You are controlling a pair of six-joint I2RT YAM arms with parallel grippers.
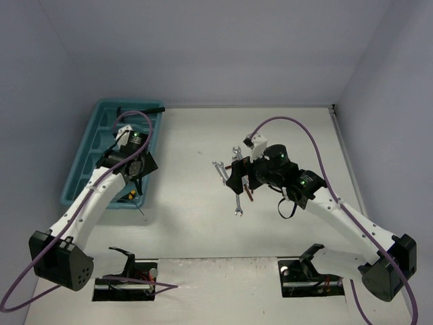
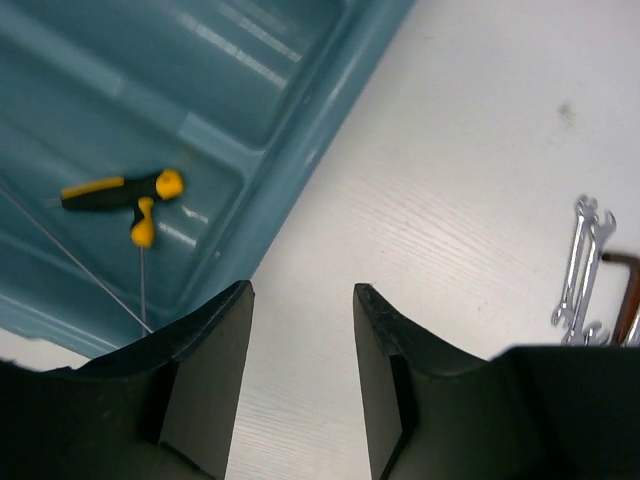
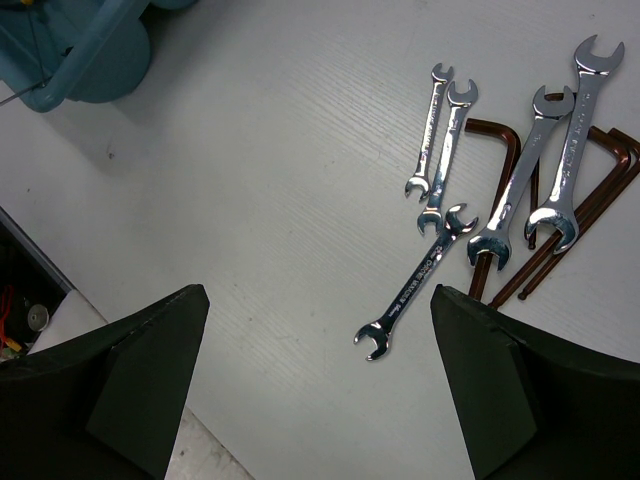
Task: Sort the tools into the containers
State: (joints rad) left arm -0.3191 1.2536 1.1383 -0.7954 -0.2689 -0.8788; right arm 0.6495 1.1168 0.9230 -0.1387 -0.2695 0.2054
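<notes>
While left hand (image 2: 302, 300) and right hand (image 3: 320, 300) gape empty, wrench (image 3: 418, 282) engraving is illegible.

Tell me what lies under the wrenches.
Reddish-brown bent keys lie under the two biggest wrenches; the other three apparently on bare table. The wrenches cover parts of the keys, so their number is unclear.

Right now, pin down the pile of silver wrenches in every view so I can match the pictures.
Top external: silver wrenches mid-table, right of centre.
Left wrist: silver wrenches at the right edge, halfway down.
Right wrist: silver wrenches upper right, fanned over brown hex keys.
Shared landmark: teal tray, left in top external, upper left in the left wrist and right wrist views.
</notes>
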